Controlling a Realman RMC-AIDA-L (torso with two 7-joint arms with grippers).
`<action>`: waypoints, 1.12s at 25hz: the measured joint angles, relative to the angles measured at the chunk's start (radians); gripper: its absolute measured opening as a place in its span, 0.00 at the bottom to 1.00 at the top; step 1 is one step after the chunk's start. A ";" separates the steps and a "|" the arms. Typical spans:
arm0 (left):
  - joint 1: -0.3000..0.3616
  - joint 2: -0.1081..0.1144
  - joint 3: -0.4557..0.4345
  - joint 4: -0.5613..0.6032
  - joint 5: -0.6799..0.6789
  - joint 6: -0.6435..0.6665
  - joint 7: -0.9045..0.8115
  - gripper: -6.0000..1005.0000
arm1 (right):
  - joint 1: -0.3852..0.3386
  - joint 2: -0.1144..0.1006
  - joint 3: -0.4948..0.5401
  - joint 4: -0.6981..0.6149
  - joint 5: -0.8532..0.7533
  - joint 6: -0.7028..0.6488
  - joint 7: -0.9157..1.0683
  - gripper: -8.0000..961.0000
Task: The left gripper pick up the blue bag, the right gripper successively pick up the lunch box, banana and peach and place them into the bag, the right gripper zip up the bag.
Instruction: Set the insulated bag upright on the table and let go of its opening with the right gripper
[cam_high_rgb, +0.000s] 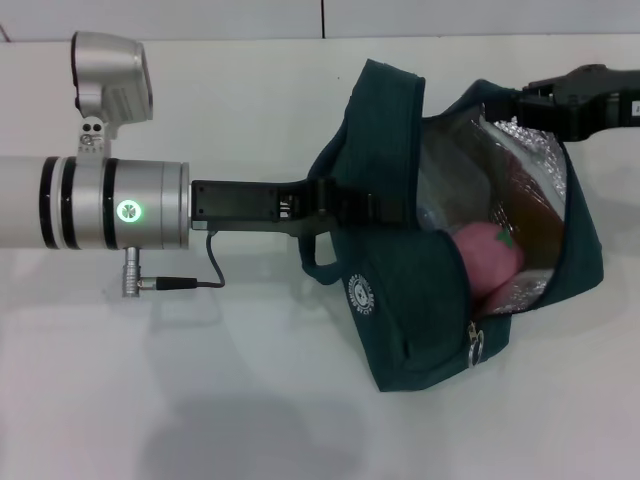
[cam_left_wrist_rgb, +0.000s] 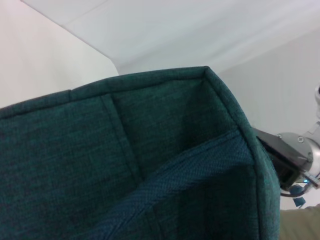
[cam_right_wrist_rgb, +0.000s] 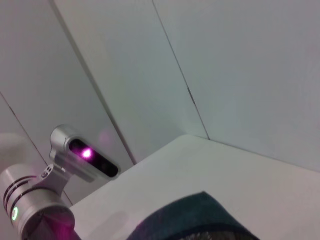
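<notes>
Head view: blue bag (cam_high_rgb: 400, 300) was held standing on table (cam_high_rgb: 150, 400), mouth open, so food could go in. Peach (cam_high_rgb: 490, 262) lay inside on foil. Left gripper (cam_high_rgb: 345, 205) was clamped on bag. Right gripper (cam_high_rgb: 545, 100) was at bag's far rim; jaws hidden, couldn't tell if open or shut. Lunch box, banana hard to make out.
</notes>
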 joint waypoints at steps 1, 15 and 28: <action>0.000 0.000 0.000 0.000 0.001 -0.002 0.001 0.04 | 0.003 0.001 0.000 0.001 0.001 0.004 0.000 0.03; -0.001 0.001 0.017 0.000 -0.004 -0.005 0.003 0.04 | 0.052 -0.004 0.000 0.081 0.070 0.042 -0.014 0.12; 0.009 0.005 0.014 0.000 -0.001 -0.004 0.003 0.04 | 0.026 -0.008 0.081 0.078 0.082 -0.001 -0.007 0.34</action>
